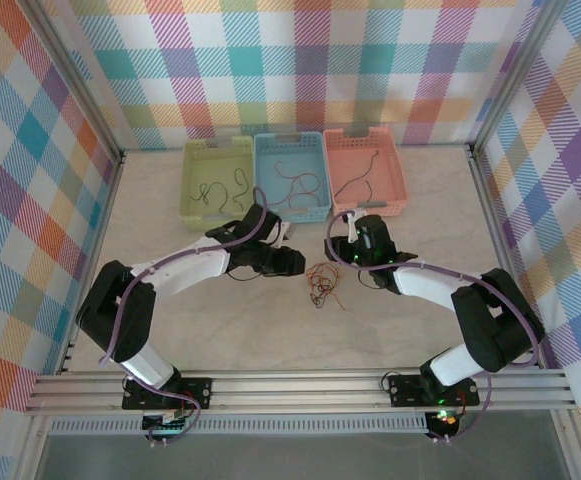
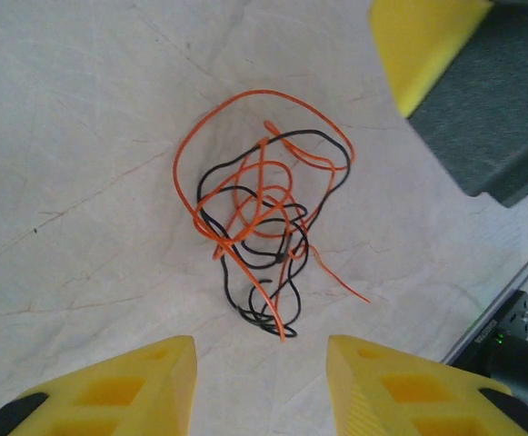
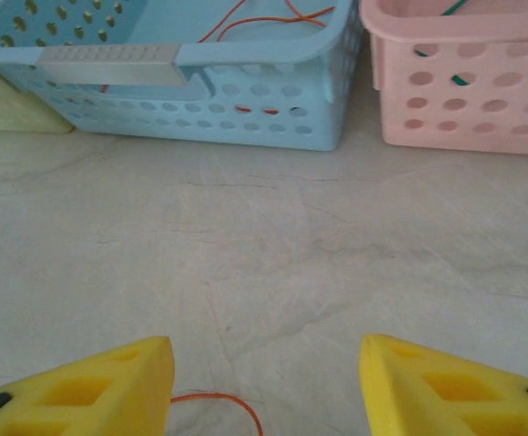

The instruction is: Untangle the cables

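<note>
Left pincer [image 2: 262,352] is partly open (empty) before cables [image 2: 262,213], their tangle stretching lengthwise away from it.

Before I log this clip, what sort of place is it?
Most likely a staged robot test booth, not a home or factory: plaid cloth walls around a metal frame, two arms bolted to it, and three plastic baskets behind a wire tangle on the table.

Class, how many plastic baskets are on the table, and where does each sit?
3, in a row at the far side: green basket left, blue basket middle, pink basket right. None seems hidden.
</note>
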{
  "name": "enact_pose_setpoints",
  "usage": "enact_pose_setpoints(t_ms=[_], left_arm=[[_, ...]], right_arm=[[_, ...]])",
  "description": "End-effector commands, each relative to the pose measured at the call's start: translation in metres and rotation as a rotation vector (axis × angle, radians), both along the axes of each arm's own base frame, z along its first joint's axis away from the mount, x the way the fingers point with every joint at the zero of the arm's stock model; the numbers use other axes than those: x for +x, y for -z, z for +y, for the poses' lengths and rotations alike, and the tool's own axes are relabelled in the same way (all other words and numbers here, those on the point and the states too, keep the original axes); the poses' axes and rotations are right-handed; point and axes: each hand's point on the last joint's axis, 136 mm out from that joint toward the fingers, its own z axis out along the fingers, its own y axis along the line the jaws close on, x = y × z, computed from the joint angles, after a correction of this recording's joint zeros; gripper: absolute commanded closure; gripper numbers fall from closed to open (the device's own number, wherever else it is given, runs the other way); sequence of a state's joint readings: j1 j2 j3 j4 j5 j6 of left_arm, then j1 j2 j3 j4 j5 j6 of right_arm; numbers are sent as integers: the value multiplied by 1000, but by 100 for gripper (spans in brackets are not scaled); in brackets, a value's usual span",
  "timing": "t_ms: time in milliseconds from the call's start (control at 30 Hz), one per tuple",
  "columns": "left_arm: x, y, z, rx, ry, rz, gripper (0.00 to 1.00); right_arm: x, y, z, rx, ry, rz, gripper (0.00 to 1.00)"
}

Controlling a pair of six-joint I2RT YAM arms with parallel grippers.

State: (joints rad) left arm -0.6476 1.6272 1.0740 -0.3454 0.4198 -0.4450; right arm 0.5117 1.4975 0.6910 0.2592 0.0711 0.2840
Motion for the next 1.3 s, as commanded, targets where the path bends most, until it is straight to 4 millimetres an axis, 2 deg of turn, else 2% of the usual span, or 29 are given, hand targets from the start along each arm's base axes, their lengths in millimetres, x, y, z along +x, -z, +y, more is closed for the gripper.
enact_pose_setpoints(t_ms=[0,233,500,667,800,933,1267], left_arm=[[5,-3,-16,-8,46,4,57],[16,16,-33,25,72,57,57],[16,31,-50,53,120,95,62],[9,42,-54,65,137,122,70],[5,48,-54,78,143,134,84],[7,41,-54,64,139,107,99],[10,-3,-48,20,126,-23,100]], right_arm=[[5,-2,-10,14,62,11,45],[7,0,-15,36,84,29,47],[7,0,-16,37,85,28,48],[6,0,-15,36,82,28,48],[7,0,-16,34,88,27,48],[7,0,-16,34,85,26,48],[7,0,-13,37,69,27,49]])
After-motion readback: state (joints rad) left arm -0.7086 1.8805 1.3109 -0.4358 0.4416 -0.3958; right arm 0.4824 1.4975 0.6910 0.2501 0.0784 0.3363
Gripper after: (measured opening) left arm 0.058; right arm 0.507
